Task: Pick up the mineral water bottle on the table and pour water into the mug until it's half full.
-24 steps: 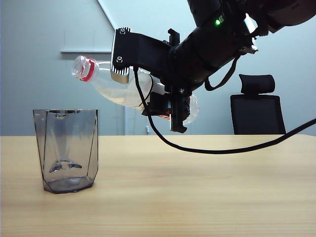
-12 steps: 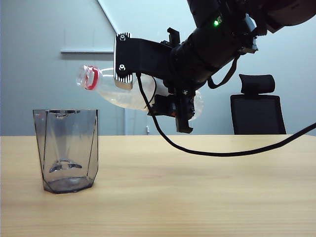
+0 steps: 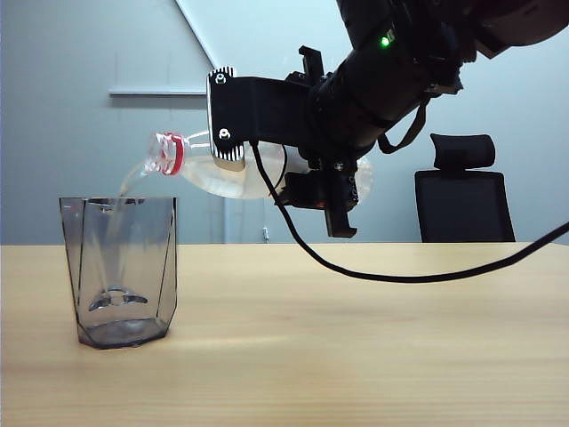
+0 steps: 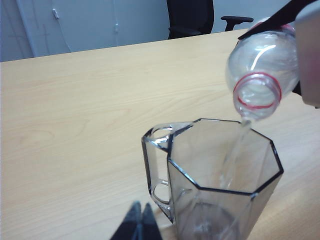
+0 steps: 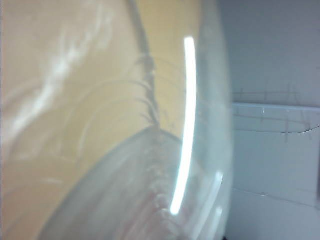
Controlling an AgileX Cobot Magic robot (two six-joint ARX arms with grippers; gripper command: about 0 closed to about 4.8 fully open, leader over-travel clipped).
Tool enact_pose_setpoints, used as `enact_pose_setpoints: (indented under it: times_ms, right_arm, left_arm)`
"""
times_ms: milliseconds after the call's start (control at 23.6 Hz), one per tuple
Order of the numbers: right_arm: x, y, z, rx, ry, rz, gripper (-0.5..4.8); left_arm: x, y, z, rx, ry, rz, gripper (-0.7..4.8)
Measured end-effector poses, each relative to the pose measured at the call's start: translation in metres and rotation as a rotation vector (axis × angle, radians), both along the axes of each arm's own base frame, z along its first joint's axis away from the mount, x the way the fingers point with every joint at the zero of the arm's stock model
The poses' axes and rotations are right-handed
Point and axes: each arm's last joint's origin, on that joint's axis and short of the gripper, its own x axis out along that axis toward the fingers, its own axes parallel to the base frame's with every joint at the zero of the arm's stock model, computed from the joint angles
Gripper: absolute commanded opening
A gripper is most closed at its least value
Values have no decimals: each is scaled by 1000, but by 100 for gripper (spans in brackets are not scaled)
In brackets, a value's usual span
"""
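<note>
The right end effector (image 3: 333,191) clamps the tipped mineral water bottle (image 3: 227,173), label unreadable, above the worktop (image 3: 373,338), water (image 4: 235,155) streaming into the mug (image 3: 120,271); the left end effector (image 4: 140,222) looks closed.

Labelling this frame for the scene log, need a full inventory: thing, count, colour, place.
bottle: 1, clear with red neck ring, uncapped, tipped neck-down above the mug, held in the right hand
water: 1 thin clear stream, from the bottle mouth into the mug
mug: 1, smoky grey see-through, faceted, with a handle in the left wrist view; upright on the table, left in the exterior view
table: 1, light wood
office chair: 1, black, behind the table
cable: 1, black, hanging from the right arm
right hand: 1, black, shut on the bottle's body, above the table
left hand: 1, dark fingertips together, close beside the mug
</note>
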Motion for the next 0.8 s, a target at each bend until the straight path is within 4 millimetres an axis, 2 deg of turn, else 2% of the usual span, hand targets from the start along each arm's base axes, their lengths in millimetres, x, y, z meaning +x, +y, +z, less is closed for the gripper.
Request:
enact_pose_setpoints:
  times_ms: [804]
  right_arm:
    - [0,0,2,-43,-48,-43,260]
  left_arm:
    - [0,0,0,0,0,0,-2]
